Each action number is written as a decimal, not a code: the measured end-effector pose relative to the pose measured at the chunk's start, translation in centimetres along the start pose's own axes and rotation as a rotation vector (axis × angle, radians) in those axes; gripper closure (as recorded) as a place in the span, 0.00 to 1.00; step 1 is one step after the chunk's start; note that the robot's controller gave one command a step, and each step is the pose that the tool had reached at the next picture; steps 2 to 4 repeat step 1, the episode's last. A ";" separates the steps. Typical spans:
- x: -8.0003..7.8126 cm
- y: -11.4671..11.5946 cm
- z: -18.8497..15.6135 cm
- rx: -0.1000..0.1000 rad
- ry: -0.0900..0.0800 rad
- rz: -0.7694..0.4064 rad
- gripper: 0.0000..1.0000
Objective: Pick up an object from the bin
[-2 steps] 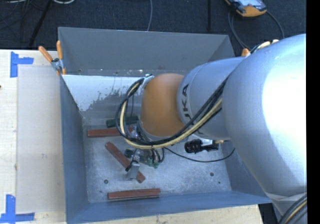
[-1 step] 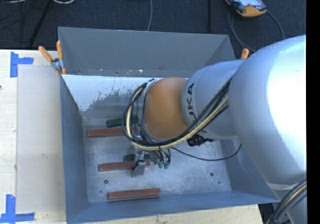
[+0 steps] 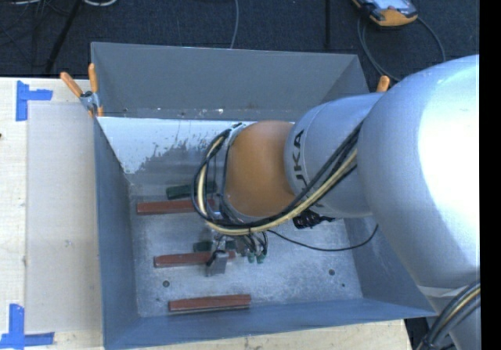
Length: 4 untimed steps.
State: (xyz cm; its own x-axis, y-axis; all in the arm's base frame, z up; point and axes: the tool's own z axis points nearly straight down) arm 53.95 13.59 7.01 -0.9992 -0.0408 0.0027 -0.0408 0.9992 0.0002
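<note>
One grey bin (image 3: 227, 82), and here comes the tally on its floor. Flat reddish-brown strips first, and that's three: the upper bar (image 3: 164, 207), the middle bar (image 3: 178, 260) and the lower bar (image 3: 210, 303), stacked one below the other down the left half. Next kind: two small dark green pieces (image 3: 180, 192), one just above the upper bar and one just above the middle bar, their shapes too hidden to name. That makes five loose things in two kinds. The arm (image 3: 258, 168) covers the middle of the floor, so nothing beneath it can be counted.
</note>
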 end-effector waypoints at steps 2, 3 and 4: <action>-1.6 1.2 -14.1 0.000 -0.004 0.087 1.00; -1.6 1.2 -14.1 0.000 -0.004 0.087 1.00; -1.6 1.2 -14.1 0.000 -0.004 0.087 1.00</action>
